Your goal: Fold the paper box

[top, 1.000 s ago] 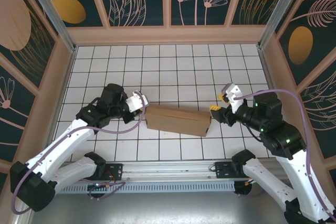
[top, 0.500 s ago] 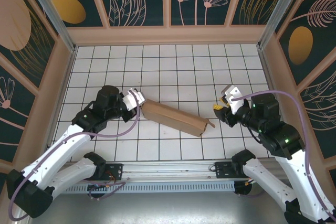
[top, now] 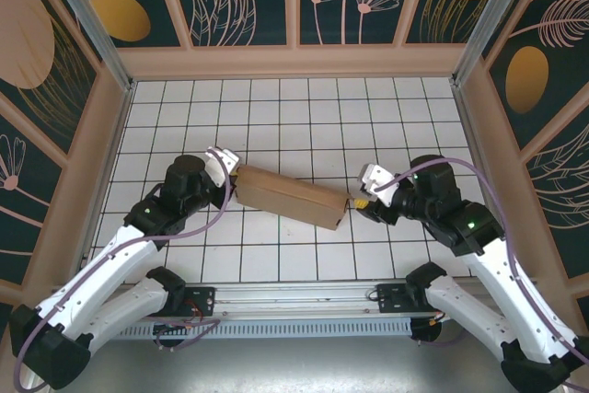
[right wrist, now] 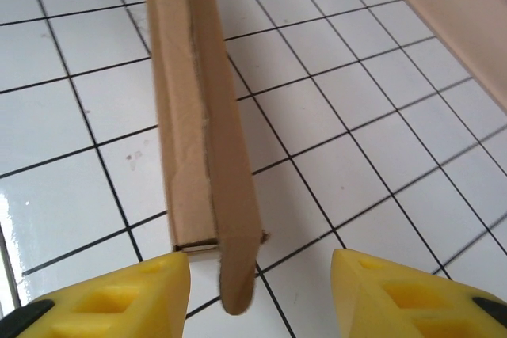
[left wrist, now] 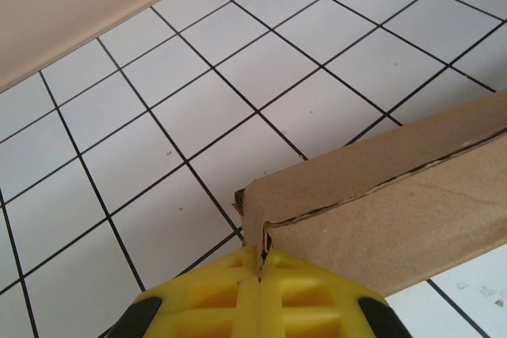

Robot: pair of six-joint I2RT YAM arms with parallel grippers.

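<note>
The paper box (top: 290, 195) is a long, narrow brown cardboard shape lying slanted across the middle of the tiled table. My left gripper (top: 232, 172) is shut on its left end. In the left wrist view the yellow fingertips (left wrist: 238, 298) press together on a thin cardboard edge at the corner of the box (left wrist: 380, 195). My right gripper (top: 359, 202) stands open at the box's right end. Seen from the right wrist, the box (right wrist: 190, 116) runs away from me and its loose end flap (right wrist: 238, 275) hangs between the two spread fingers (right wrist: 135, 294), touching neither.
Wooden walls ring the white tiled floor (top: 294, 117): the back wall (top: 294, 62) is far from the box, and one wall (left wrist: 79, 5) lies beyond the left gripper and another (right wrist: 451, 5) right of the right gripper. Open tiles surround the box.
The box has shifted left and turned, its left end now farther back. My left gripper has closed fully and moved back-left with it. My right gripper has moved left to the box's end.
</note>
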